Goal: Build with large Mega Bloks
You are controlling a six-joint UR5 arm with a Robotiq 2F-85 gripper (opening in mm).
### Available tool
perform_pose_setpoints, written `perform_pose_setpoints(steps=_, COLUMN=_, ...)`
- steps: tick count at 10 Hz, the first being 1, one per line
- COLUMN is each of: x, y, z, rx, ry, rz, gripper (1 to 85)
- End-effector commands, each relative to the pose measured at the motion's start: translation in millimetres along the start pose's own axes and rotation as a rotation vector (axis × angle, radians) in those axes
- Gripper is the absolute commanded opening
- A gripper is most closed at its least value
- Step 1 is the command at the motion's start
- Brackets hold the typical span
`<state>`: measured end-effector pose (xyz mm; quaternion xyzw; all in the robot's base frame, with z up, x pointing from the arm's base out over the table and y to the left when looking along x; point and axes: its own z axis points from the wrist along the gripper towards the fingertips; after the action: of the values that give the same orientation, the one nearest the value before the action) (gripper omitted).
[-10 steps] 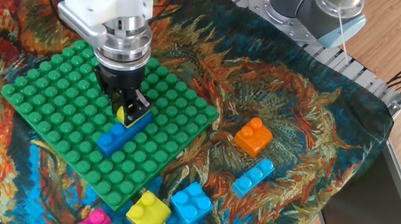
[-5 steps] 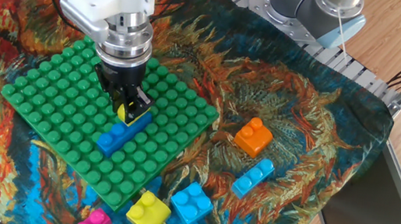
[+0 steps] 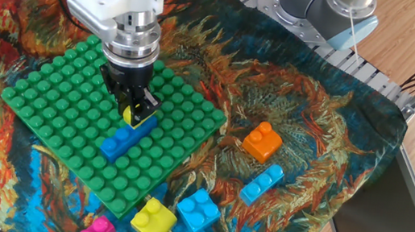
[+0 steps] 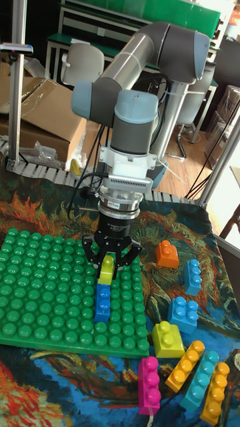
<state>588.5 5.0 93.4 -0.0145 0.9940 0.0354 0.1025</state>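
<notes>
Green studded baseplate (image 4: 40,293) lying on a patterned cloth (image 3: 330,109). The gripper (image 4: 106,265) stands upright over it, its fingers closed on a small yellow brick (image 4: 106,269) held just above the far end of a long blue brick (image 4: 103,303) seated on the plate. Loose on the cloth beside the plate: an orange brick (image 4: 167,254), two light blue bricks (image 4: 193,276), another yellow brick (image 4: 167,339) and a pink brick (image 4: 149,385).
</notes>
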Motion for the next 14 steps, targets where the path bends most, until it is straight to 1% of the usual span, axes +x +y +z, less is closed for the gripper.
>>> perform_pose_setpoints(steps=1, x=-0.1, y=1.0, z=1.0, rx=-0.005, ry=-0.007, rz=0.002, gripper=1.3)
perform_pose_setpoints(steps=8, x=-1.7, y=0.5, z=3.8, rx=0.008, ry=0.001, rz=-0.015, gripper=1.3)
perform_pose_setpoints(steps=10, x=-1.5, y=1.2, z=8.1, rx=0.011, ry=0.0, rz=-0.023, gripper=1.3)
perform_pose_setpoints(steps=14, x=-3.7, y=1.1, z=11.7, rx=0.005, ry=-0.002, rz=-0.03, gripper=1.3)
